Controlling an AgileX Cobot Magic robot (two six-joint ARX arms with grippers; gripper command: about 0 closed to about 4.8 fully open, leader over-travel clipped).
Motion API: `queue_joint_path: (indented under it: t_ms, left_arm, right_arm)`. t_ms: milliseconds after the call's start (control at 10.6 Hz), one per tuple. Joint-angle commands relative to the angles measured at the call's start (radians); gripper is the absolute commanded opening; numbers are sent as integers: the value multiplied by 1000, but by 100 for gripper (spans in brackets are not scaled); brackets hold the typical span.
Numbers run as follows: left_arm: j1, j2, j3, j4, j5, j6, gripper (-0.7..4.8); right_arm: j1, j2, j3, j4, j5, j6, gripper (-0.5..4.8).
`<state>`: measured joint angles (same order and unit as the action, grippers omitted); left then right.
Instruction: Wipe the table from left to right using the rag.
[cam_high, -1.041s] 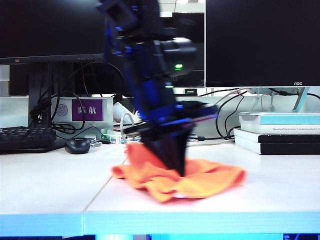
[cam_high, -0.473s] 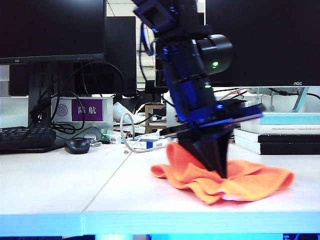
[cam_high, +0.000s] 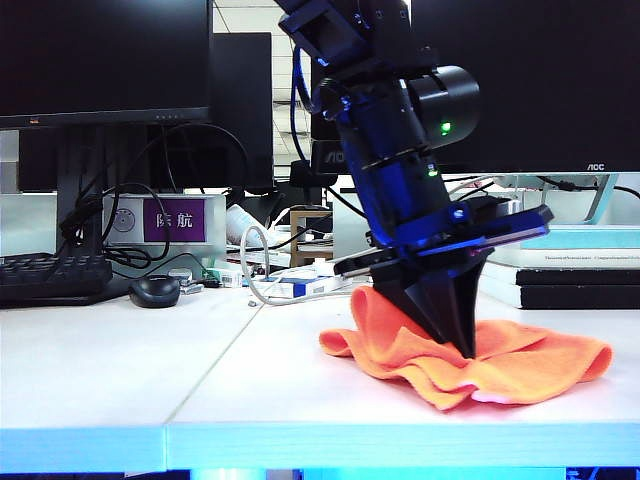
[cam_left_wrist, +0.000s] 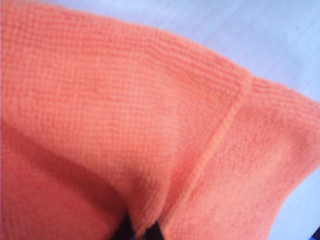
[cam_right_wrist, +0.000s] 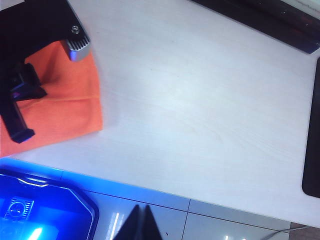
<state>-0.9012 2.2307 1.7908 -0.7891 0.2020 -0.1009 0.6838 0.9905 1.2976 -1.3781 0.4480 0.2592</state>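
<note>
The orange rag (cam_high: 510, 365) lies bunched on the white table (cam_high: 110, 385), to the right of the panel seam. My left gripper (cam_high: 462, 345) points down into the rag and is shut on a fold of it. In the left wrist view the rag (cam_left_wrist: 115, 100) fills almost the whole picture, with a pinched fold between the dark fingertips (cam_left_wrist: 156, 234) and bare table (cam_left_wrist: 210, 20) beyond. My right gripper (cam_right_wrist: 142, 225) is shut and empty, off the table's front edge over the floor. Its camera sees the rag (cam_right_wrist: 70, 100) under the left arm and the table (cam_right_wrist: 200, 100).
Behind the rag stand dark monitors, a tangle of cables and a box with a purple label (cam_high: 165, 222). A keyboard (cam_high: 50, 275) and a mouse (cam_high: 155, 291) lie at the back left. Stacked books (cam_high: 560, 265) sit at the back right.
The left arm has dragged the rag to the right along the table, from near the seam to well onto the right panel. The gripper has stayed shut on it.
</note>
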Motion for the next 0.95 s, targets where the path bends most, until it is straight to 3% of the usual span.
queue_joint_path:
  t_ms: [95,946]
  left_arm:
    - [-15,39,-8,21,4,-13,-5]
    - [-66,72,-8,108,27,-72,-5]
  right_arm:
    - [1,-4,4,6,4,7,-1]
    - [1,-5,4,6,3,22,-1]
